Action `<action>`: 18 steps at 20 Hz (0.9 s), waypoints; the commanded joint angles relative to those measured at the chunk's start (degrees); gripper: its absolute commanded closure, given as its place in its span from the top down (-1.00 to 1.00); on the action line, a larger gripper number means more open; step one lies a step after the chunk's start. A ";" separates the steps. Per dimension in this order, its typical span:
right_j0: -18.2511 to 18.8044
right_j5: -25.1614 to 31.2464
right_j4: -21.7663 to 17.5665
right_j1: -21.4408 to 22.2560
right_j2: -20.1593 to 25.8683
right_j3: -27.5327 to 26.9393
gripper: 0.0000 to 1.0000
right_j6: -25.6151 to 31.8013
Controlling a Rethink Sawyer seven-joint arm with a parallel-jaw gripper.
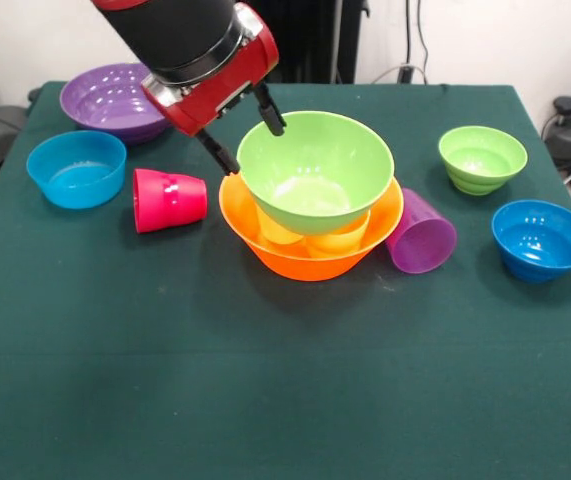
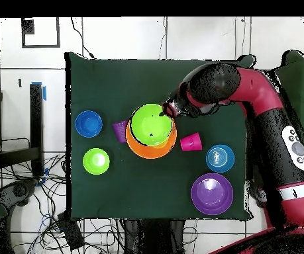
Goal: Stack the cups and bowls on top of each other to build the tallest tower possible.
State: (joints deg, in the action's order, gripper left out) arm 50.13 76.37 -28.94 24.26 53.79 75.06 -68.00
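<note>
The large orange bowl [image 1: 310, 262] [image 2: 136, 147] stands mid-table. Two yellowish cups [image 1: 337, 241] stand inside it. The large lime green bowl [image 1: 315, 170] [image 2: 152, 124] rests on them, tilted a little. My gripper [image 1: 255, 148] [image 2: 169, 110] is open at this bowl's back left rim, its dark fingers [image 1: 269, 108] spread apart. The red-pink cup [image 1: 170, 200] [image 2: 191, 141] lies on its side left of the pile. The purple cup [image 1: 420, 235] [image 2: 119, 130] lies on its side to the right, against the orange bowl.
The large purple bowl [image 1: 115, 100] [image 2: 212, 194] sits at the back left, with a small blue bowl [image 1: 77, 168] [image 2: 220, 158] in front of it. A small lime green bowl [image 1: 482, 158] [image 2: 96, 161] and a second small blue bowl [image 1: 542, 238] [image 2: 88, 124] sit at the right.
</note>
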 commanded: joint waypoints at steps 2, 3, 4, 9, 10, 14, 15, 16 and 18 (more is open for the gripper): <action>-6.13 3.29 -6.12 -0.22 -3.14 -9.37 1.00 12.79; -7.36 5.10 -6.78 -0.77 -3.45 -12.33 1.00 13.42; -8.59 6.92 -7.43 -1.32 -3.77 -15.28 1.00 14.05; -10.62 11.50 -8.67 -1.36 -4.36 -21.55 1.00 15.25; -10.33 12.04 -8.29 -0.92 -4.38 -21.68 1.00 15.13; -9.87 14.17 -8.04 -0.29 -4.37 -23.40 1.00 16.97; -9.88 15.60 -7.71 -0.29 -4.27 -24.34 1.00 17.17; -9.79 16.23 -7.57 -0.26 -4.15 -24.80 1.00 17.51; -9.65 17.73 -7.49 -0.28 -3.91 -25.94 1.00 18.42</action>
State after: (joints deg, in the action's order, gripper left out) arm 40.80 85.25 -32.14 24.66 53.41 56.94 -68.00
